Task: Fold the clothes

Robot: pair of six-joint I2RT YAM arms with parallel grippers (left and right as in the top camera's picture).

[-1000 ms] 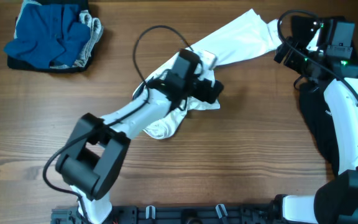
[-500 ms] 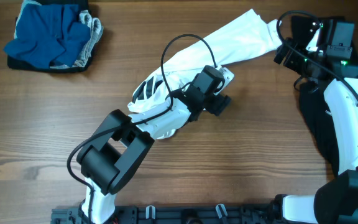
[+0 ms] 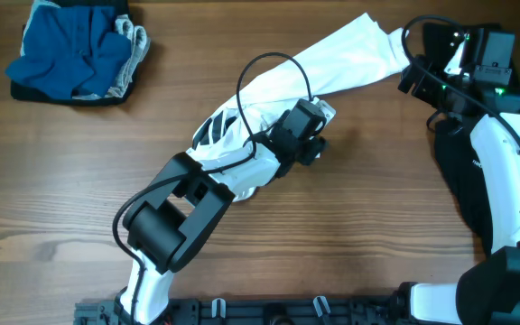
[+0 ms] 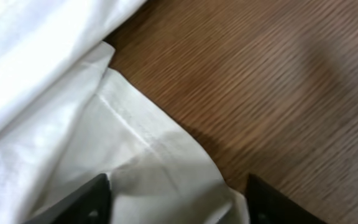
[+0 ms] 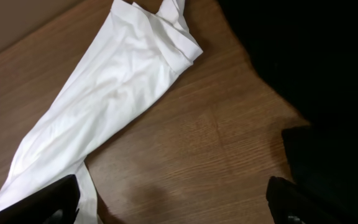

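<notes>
From above, the white T-shirt (image 3: pixel 341 59) lies twisted in a long band across the surface (image 3: pixel 377 235), running from a bunched lump at the middle up to the far right. The left fingers (image 3: pixel 315 147) sit at the band's lower edge, with the arm's black cable (image 3: pixel 242 86) looped over the cloth. The right fingers (image 3: pixel 413 79) hang near the shirt's far end, beside a black garment (image 3: pixel 454 171). A pile of blue and grey clothes (image 3: pixel 70 54) rests well apart at the far left.

At the left wrist, the 2 fingers (image 4: pixel 86 199) stand apart with a stitched hem corner (image 4: pixel 160 143) lying between them, not pinched. The corner's tip sits close to 1 finger, so a squeeze could catch only the very edge and let it slip out on the lift.

At the right wrist, the fingers (image 5: pixel 48 199) are spread wide over bare wood and hold nothing. The shirt's end (image 5: pixel 166 37) lies just ahead, and the black garment (image 5: pixel 309 62) lies apart from it, with bare wood between them. If the left arm pulls alone, the band would probably twist tighter rather than flatten, and the cable could snag the cloth.
</notes>
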